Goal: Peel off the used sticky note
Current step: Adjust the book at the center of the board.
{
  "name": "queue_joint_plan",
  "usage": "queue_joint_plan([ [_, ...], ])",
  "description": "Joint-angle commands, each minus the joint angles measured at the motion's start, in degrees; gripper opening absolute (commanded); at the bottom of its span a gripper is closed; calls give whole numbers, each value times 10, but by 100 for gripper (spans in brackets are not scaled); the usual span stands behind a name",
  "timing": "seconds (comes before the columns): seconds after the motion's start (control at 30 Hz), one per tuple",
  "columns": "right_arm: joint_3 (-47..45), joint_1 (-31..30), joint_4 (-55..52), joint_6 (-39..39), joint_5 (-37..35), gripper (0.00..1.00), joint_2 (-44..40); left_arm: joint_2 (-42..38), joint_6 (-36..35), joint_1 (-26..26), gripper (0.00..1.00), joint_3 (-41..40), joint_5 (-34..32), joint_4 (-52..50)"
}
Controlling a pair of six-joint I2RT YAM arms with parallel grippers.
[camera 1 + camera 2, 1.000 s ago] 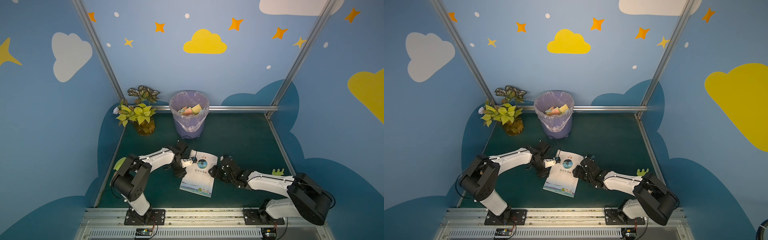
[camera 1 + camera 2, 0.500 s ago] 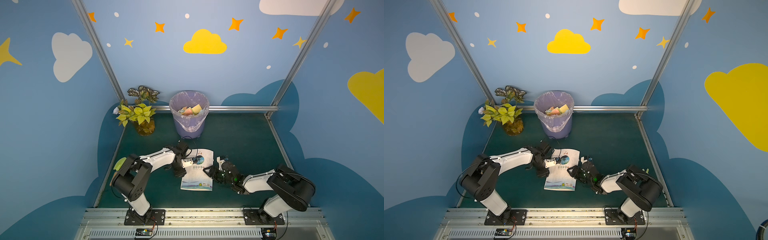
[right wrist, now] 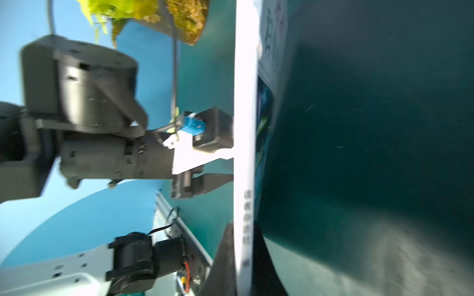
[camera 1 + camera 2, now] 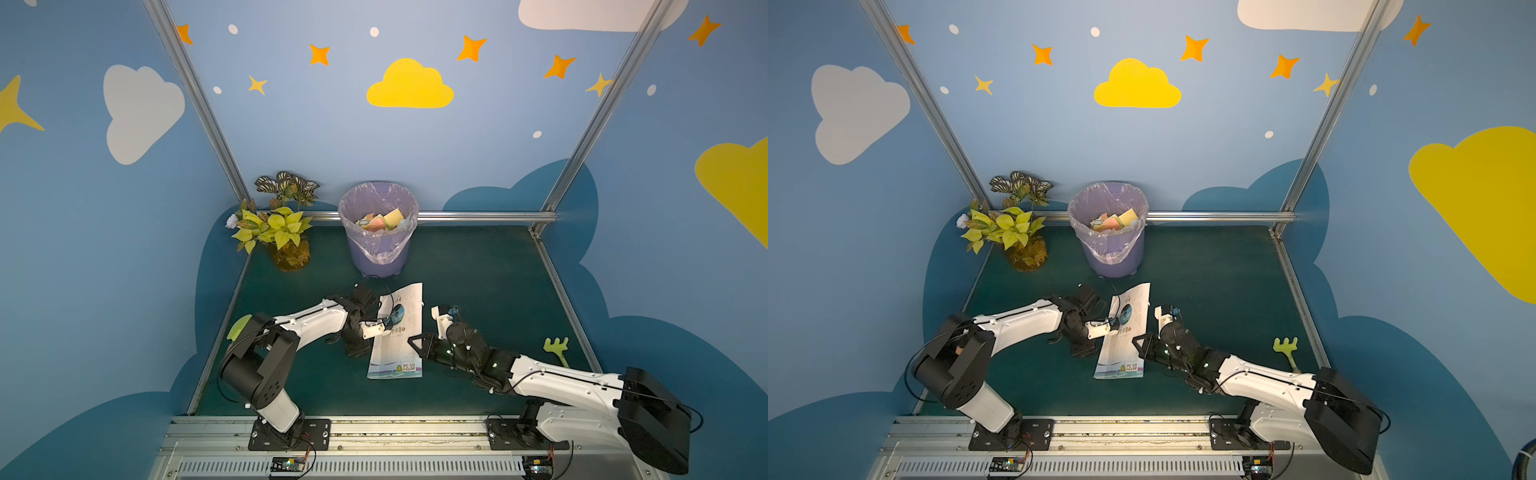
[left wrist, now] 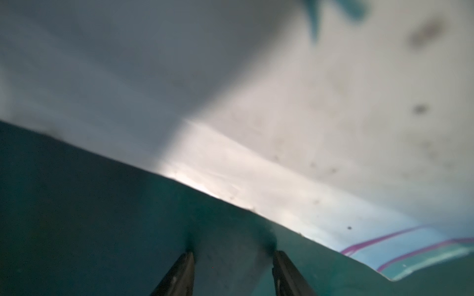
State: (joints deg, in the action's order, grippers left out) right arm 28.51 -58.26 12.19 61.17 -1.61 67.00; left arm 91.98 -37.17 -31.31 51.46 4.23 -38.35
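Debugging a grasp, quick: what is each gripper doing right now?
Left gripper: open, fingers apart, holding nothing visible.
Right gripper: closed on the edge of the white printed paper booklet.

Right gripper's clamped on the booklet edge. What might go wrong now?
The right gripper is shut on the booklet itself, so pulling may lift or drag the whole booklet.
The left gripper is open at the opposite edge, holding nothing; the booklet may slide.
The page arches off the mat; a hard pull may crease it.
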Motion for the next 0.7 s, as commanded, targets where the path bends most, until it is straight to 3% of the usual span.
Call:
queue_joint_plan([
  [0.0,39,-5,-127,-35,-41,0,4,-49,-2,14,55,-8,48,-41],
  [0.3,242,-27,-531,-105,-152,0,26,-182,-3,98,62,-27,174,-86],
  [0.53,410,-46,-814,-121,-322,0,88,-240,-3,167,62,-50,249,-92],
  [0.67,504,-74,-972,-87,-444,0,157,-254,-10,188,62,-63,262,-90],
])
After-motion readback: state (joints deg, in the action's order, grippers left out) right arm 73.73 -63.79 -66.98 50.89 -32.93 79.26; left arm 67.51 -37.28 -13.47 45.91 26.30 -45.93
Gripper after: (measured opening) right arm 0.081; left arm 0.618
